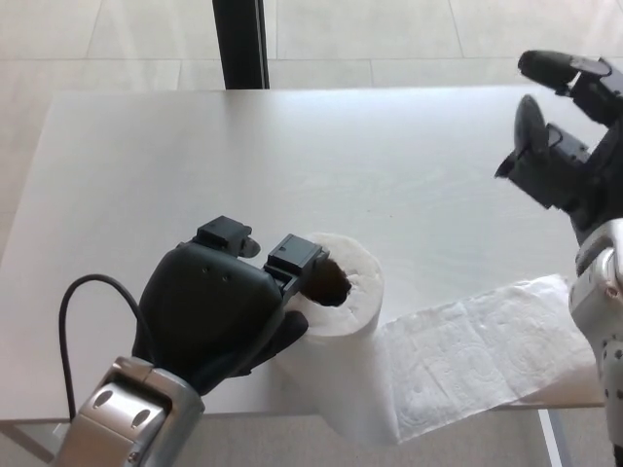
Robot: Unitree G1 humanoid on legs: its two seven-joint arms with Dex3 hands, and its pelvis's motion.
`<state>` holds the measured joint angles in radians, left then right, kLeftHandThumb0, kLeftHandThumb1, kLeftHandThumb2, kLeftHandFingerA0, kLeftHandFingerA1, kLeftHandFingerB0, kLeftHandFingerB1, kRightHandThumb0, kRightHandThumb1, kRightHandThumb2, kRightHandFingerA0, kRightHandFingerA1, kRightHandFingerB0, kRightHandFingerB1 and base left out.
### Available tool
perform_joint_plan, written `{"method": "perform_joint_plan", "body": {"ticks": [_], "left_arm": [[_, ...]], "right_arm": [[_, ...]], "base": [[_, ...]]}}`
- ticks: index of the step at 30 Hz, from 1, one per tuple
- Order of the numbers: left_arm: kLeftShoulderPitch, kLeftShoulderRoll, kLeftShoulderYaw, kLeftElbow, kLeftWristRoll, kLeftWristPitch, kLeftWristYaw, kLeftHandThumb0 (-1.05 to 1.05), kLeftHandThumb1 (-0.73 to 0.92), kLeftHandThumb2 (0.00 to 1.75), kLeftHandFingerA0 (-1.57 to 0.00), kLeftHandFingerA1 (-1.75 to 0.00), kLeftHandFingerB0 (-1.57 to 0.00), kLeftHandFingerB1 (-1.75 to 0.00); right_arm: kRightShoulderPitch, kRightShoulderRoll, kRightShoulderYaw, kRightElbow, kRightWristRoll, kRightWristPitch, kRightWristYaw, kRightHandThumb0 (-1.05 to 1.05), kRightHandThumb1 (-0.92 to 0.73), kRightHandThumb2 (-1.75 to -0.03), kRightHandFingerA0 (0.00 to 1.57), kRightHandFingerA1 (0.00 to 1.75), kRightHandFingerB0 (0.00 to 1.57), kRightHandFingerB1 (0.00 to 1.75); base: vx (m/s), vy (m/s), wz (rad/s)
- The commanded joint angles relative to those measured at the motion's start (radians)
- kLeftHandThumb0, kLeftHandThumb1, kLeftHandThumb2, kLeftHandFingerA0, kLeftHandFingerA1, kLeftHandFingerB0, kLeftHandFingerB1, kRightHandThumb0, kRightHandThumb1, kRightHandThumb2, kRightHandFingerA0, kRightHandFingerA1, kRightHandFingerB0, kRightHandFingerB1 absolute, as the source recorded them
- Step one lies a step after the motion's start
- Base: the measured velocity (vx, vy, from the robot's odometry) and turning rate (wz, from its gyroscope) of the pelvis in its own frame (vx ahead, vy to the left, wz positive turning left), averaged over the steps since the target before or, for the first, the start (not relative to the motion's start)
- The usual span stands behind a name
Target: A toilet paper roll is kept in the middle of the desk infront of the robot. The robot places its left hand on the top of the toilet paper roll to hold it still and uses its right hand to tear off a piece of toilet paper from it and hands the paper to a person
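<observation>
worktop: pale, wide, filling most of the head view; a tiled floor shows beyond its far edge, with a dark upright post standing behind it.
toilet paper roll: white, standing upright near the front edge of the worktop, a little left of centre, its dark core opening facing up.
paper strip: an unrolled length still joined to the roll, lying flat on the worktop and running out to the right (its embossed pattern is visible); its near corner hangs slightly over the front edge, and its far end lies beside the right forearm.
left hand: black, coming in from the lower left, resting on top of the roll's left side with one fingertip at the core opening; fingers bent down against the roll, pressing it rather than wrapping it.
cable: a dark loop curving beside the left wrist.
right hand: raised at the right edge of the view, above the far right part of the worktop; thumb and fingers spread apart, nothing between them, well clear of the paper strip.
right forearm: silver casing, at the right edge, just past the strip's end.
</observation>
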<state>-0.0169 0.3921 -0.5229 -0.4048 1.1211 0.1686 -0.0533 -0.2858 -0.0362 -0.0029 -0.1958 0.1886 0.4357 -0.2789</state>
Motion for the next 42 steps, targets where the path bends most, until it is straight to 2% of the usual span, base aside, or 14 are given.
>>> {"method": "perform_joint_plan", "body": {"ticks": [1,2,4,12,13,19,20,25,26,33,35,36,37,42], "left_arm": [[0.013,0.045,-0.014,0.067,0.034,-0.047,-0.050,-0.50,0.78,0.64,-0.45,-0.70,-0.46,-0.56],[0.011,0.040,-0.012,0.070,0.030,-0.044,-0.045,-0.50,0.77,0.64,-0.46,-0.70,-0.46,-0.57],[0.006,0.035,-0.010,0.072,0.030,-0.041,-0.042,-0.49,0.77,0.63,-0.46,-0.70,-0.46,-0.57],[-0.012,0.044,-0.007,0.075,0.038,-0.037,-0.060,-0.51,0.78,0.64,-0.46,-0.69,-0.46,-0.57],[-0.012,0.044,-0.009,0.077,0.041,-0.038,-0.058,-0.52,0.79,0.64,-0.46,-0.70,-0.46,-0.57],[-0.014,0.031,-0.011,0.074,0.037,-0.025,-0.072,-0.50,0.78,0.64,-0.45,-0.70,-0.45,-0.57],[-0.018,0.028,-0.012,0.072,0.042,-0.020,-0.075,-0.49,0.78,0.64,-0.45,-0.70,-0.45,-0.57],[-0.044,0.019,-0.003,0.094,0.038,-0.011,-0.074,-0.48,0.77,0.63,-0.46,-0.68,-0.46,-0.57],[-0.046,0.017,-0.002,0.097,0.034,-0.010,-0.075,-0.48,0.77,0.63,-0.46,-0.68,-0.45,-0.56],[-0.053,0.001,-0.013,0.106,0.039,0.002,-0.084,-0.47,0.77,0.62,-0.46,-0.68,-0.45,-0.56],[-0.050,-0.004,-0.018,0.108,0.038,0.001,-0.081,-0.48,0.76,0.62,-0.45,-0.69,-0.44,-0.56],[-0.051,-0.007,-0.022,0.110,0.038,0.001,-0.081,-0.48,0.76,0.62,-0.45,-0.70,-0.45,-0.57],[-0.049,-0.007,-0.022,0.109,0.039,0.002,-0.084,-0.48,0.78,0.63,-0.44,-0.68,-0.44,-0.56],[-0.048,-0.011,-0.023,0.114,0.043,0.003,-0.079,-0.48,0.77,0.63,-0.47,-0.68,-0.46,-0.57]], "right_arm": [[0.144,-0.583,0.576,-0.073,-0.383,0.193,0.484,-0.55,-0.57,-0.57,0.29,0.70,0.32,0.46],[0.140,-0.606,0.606,-0.092,-0.395,0.221,0.493,-0.61,-0.43,-0.80,0.18,0.60,0.24,0.51],[0.130,-0.650,0.663,-0.127,-0.417,0.256,0.498,-0.62,-0.42,-0.79,0.05,0.55,0.18,0.49],[0.129,-0.716,0.785,-0.212,-0.418,0.319,0.482,-0.61,-0.37,-0.73,0.02,0.49,0.19,0.45],[0.111,-0.726,0.812,-0.222,-0.418,0.330,0.492,-0.62,-0.36,-0.75,0.02,0.33,0.14,0.46],[0.045,-0.734,0.903,-0.254,-0.423,0.375,0.510,-0.62,-0.35,-0.75,0.00,0.25,0.12,0.43],[0.029,-0.728,0.923,-0.259,-0.429,0.385,0.513,-0.73,-0.41,-0.74,0.00,0.13,0.13,0.40],[-0.017,-0.682,1.021,-0.307,-0.485,0.455,0.487,-0.41,-0.37,-0.69,0.00,0.25,0.11,0.46],[-0.021,-0.679,1.034,-0.315,-0.499,0.465,0.482,-0.21,-0.33,-0.82,0.00,0.28,0.09,0.45],[-0.006,-0.643,1.062,-0.295,-0.603,0.489,0.405,-0.18,-0.35,-0.79,0.00,0.44,0.15,0.40],[-0.002,-0.616,1.055,-0.262,-0.639,0.495,0.368,-0.19,-0.28,-0.92,0.00,0.56,0.06,0.51],[-0.002,-0.600,1.048,-0.242,-0.656,0.503,0.355,-0.21,-0.29,-0.92,0.00,0.55,0.05,0.51],[0.002,-0.583,1.035,-0.229,-0.663,0.506,0.341,-0.25,-0.37,-0.71,0.00,0.47,0.08,0.43],[0.018,-0.527,0.995,-0.188,-0.709,0.539,0.326,-0.28,-0.41,-0.67,0.01,0.42,0.05,0.39]], "base": [[0.00,0.000,0.00],[0.00,0.000,0.00],[0.00,0.000,0.00],[0.00,0.000,0.00],[0.00,0.000,0.00],[0.00,0.000,0.00],[0.00,0.000,0.00],[0.00,0.000,0.00],[0.00,0.000,0.00],[0.00,0.000,0.00],[0.00,0.000,0.00],[0.00,0.000,0.00],[0.00,0.000,0.00],[0.00,0.000,0.00]]}}
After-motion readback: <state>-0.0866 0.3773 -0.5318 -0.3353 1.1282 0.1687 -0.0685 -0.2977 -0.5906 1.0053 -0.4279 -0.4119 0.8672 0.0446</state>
